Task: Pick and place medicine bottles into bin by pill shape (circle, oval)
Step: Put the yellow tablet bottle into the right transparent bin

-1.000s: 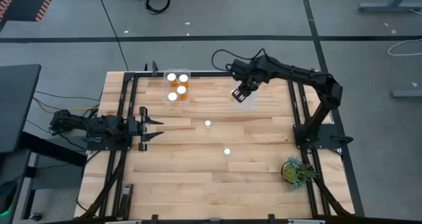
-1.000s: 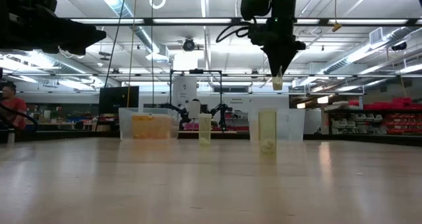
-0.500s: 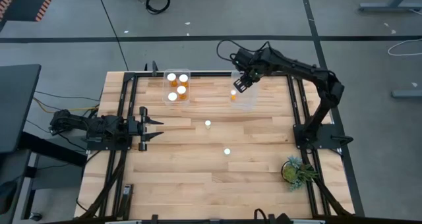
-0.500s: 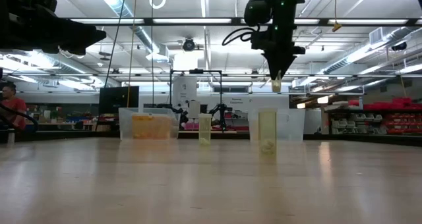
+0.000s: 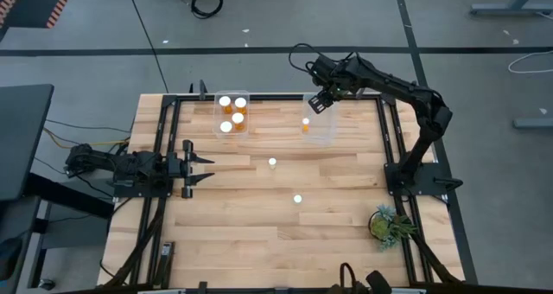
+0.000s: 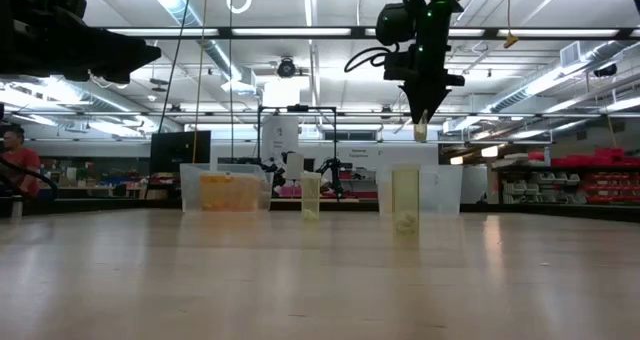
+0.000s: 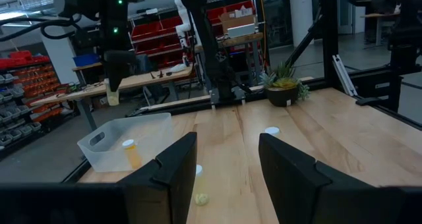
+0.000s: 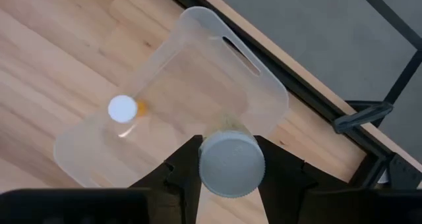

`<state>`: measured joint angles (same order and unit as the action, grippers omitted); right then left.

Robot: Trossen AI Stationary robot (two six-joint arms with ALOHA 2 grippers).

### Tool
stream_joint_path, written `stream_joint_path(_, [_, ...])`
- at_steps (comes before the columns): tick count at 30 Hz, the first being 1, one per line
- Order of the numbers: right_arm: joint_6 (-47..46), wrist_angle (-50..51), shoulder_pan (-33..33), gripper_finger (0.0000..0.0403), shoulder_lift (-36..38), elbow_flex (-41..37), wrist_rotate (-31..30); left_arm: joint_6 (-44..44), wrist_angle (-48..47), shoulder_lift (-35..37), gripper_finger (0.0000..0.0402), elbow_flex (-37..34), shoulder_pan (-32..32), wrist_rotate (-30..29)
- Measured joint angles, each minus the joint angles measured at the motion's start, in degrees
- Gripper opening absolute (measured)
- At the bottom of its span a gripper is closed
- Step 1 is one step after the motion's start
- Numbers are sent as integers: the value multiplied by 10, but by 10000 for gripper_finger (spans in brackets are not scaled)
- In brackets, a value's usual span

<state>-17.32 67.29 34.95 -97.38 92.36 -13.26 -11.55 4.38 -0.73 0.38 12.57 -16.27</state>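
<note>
The right gripper (image 5: 321,102) hangs above the far rim of the clear plastic bin (image 5: 325,137) at the back of the desk (image 5: 259,216), its two fingers clamped on a medicine bottle (image 8: 231,163) whose ribbed round white cap fills the space between them in the right wrist view. To finish this step well, I would judge that the arm should bring the bottle squarely over the bin's open middle, lower it below the rim, and only then part the fingers, aiming for the bare floor beside the lone orange bottle (image 5: 306,123) already standing inside so that neither topples. The bin is thin, translucent and rounded at the corners with slot handles, likely light enough to slide if bumped. A second clear bin (image 5: 232,114) nearby holds four white-capped orange bottles. Two more bottles (image 5: 272,162) (image 5: 297,200) stand loose on the pale, smooth butcher-block wood. The left gripper (image 5: 197,167) waits raised at the desk's left side, fingers spread and holding nothing. A small green plant (image 5: 387,224) sits near the right arm's base.
</note>
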Motion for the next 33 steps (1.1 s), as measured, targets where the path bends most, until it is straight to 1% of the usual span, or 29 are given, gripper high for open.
stream_joint_path(33, [17, -15, 7, 133, -1, 0, 9, 0, 0, 0, 172, 0, 0, 0])
